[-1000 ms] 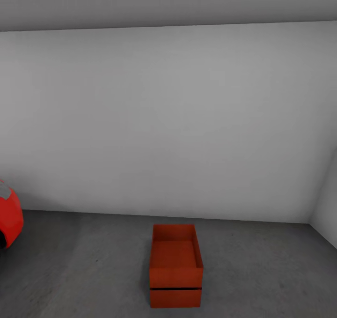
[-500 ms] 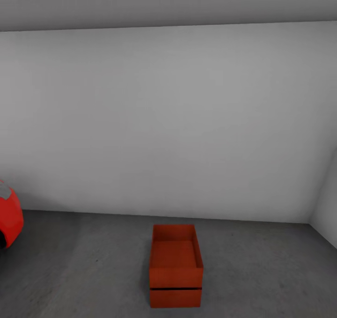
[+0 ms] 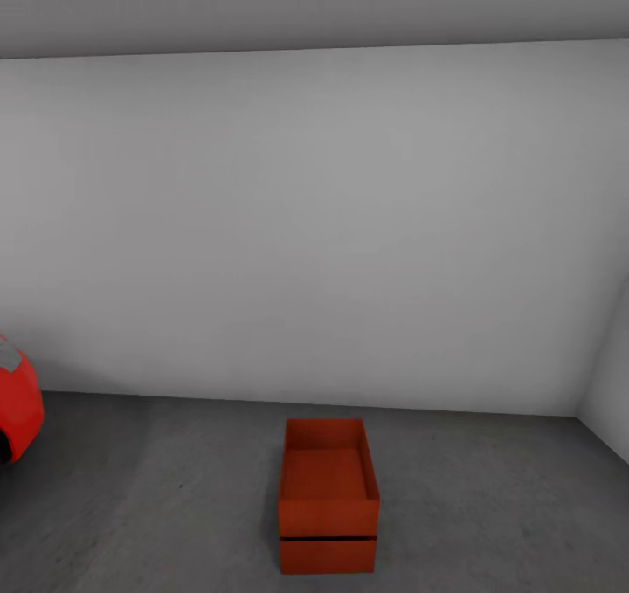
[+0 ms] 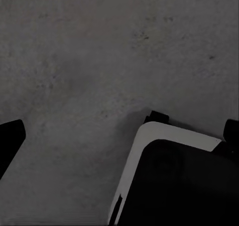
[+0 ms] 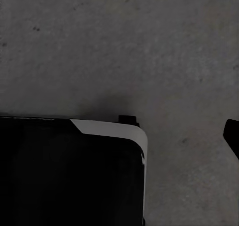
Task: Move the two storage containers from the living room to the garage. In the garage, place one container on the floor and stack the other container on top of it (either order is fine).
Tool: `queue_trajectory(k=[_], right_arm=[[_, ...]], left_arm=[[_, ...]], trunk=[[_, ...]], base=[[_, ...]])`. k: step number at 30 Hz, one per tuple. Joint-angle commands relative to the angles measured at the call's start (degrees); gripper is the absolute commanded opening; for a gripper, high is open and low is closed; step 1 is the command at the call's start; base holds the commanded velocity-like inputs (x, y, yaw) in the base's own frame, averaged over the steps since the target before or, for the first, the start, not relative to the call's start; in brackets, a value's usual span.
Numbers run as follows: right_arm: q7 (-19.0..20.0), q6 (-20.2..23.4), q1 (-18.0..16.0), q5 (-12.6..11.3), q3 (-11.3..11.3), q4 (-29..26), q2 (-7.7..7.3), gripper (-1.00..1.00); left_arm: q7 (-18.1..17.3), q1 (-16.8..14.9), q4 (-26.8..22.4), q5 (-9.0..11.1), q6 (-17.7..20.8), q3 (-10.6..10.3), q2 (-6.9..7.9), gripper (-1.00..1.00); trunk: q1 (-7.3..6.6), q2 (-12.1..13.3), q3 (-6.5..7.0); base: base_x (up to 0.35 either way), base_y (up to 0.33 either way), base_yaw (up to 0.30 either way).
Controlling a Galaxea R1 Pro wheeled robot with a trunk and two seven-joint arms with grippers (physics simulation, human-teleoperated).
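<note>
Two storage containers [image 3: 328, 497] are sitting stacked on the dark grey floor [image 3: 157, 506] of the garage, in the lower middle of the head view. The upper orange-red bin [image 3: 325, 475] is resting squarely on the lower one [image 3: 328, 555], and a thin dark seam is running across the near face where the two are meeting. The upper bin is standing open, so its inner walls and bottom are showing; the inside of the lower bin is being hidden completely by the one on top, and only a narrow strip of its near wall is visible. The stack is standing a little way out from the plain white wall [image 3: 314, 226], well apart from the red car [image 3: 17, 405], which is being cut off by the view's left edge so that only a rounded corner of its body is showing. A second white wall [image 3: 611, 375] is meeting the first at the view's right edge, also cropped.

In the left wrist view, the camera is looking down on bare grey floor [image 4: 99, 61], with a white-edged black part of the robot's body [image 4: 174, 181] nearby. A dark sliver at one edge [image 4: 9, 136] is too cropped to identify with certainty. The right wrist view is showing much the same: floor [image 5: 149, 46], a white-trimmed black body panel [image 5: 69, 171], and a small dark shape at the edge [image 5: 233, 133]. Whether either pincer is released or clenched I cannot tell.
</note>
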Motion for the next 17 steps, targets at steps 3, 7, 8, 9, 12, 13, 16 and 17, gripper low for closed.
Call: queue_trajectory(k=[3,7,8,9,12,13,16,17], right_arm=[[0.1,-0.4,0.0,-0.6,0.5,0.2,0.11,1.0],[0.1,-0.4,0.0,-0.4,0.5,0.2,0.14,1.0],[0.0,-0.4,0.0,-0.4,0.6,0.2,0.16,1.0],[0.0,-0.4,0.0,-0.4,0.6,0.2,0.18,1.0],[-0.1,-0.4,0.0,-0.4,0.6,0.2,0.21,1.0],[-0.1,-0.4,0.0,-0.3,0.6,0.2,0.31,1.0],[-0.2,-0.5,0.0,-0.3,0.6,0.2,0.91,1.0],[-0.2,-0.5,0.0,-0.3,0.6,0.2,0.97,1.0]], left_arm=[[0.1,0.1,0.0,0.3,1.6,-0.2,0.48,1.0],[0.1,0.1,0.0,0.2,2.0,-0.2,0.53,1.0],[0.1,0.1,0.0,0.2,2.0,-0.2,0.52,1.0],[0.1,0.1,0.0,0.2,2.0,-0.2,0.53,1.0],[0.1,0.1,0.0,0.2,2.0,-0.2,0.54,1.0],[0.1,0.1,0.0,0.2,2.0,-0.2,0.53,1.0],[0.1,0.1,0.0,0.3,2.0,-0.2,0.56,1.0],[0.1,0.1,0.0,0.3,2.0,-0.2,0.56,1.0]], trunk=[[0.02,0.0,-0.01],[0.02,0.0,-0.01],[0.02,0.0,-0.01],[0.02,0.0,-0.01],[0.02,0.0,-0.01],[0.02,0.0,-0.01],[0.02,0.0,-0.01],[0.02,0.0,-0.01]], base=[[0.0,0.0,0.0],[0.0,0.0,0.0],[0.0,0.0,0.0],[0.0,0.0,0.0],[0.0,0.0,0.0],[0.0,0.0,0.0],[0.0,0.0,0.0],[0.0,0.0,0.0]])
